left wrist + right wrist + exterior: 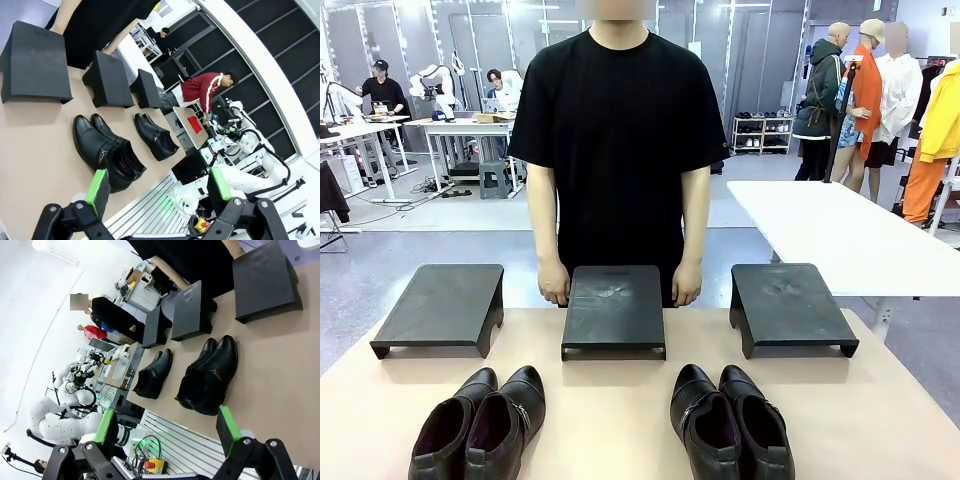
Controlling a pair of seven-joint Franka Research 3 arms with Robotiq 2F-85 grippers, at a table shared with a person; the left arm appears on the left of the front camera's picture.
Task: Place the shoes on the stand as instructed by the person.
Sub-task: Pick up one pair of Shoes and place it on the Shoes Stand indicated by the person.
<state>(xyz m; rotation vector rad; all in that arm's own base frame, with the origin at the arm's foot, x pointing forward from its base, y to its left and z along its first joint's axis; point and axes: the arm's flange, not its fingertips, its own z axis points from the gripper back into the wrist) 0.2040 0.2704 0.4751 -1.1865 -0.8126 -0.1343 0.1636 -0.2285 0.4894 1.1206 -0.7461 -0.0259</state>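
I see left gripper and right gripper both wide, empty. Left shoe pair and right shoe pair sit on the table, on my side of the three stands; person is behind the middle stand.

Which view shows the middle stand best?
The front view: the middle stand sits centred, square to the camera, its whole top visible. Both wrist views show it smaller and slanted, seen from one side.

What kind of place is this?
Probably a robotics lab or test hall, not a shop: plain white work tables, a storage rack, and three black stands staged before two pairs of shoes.
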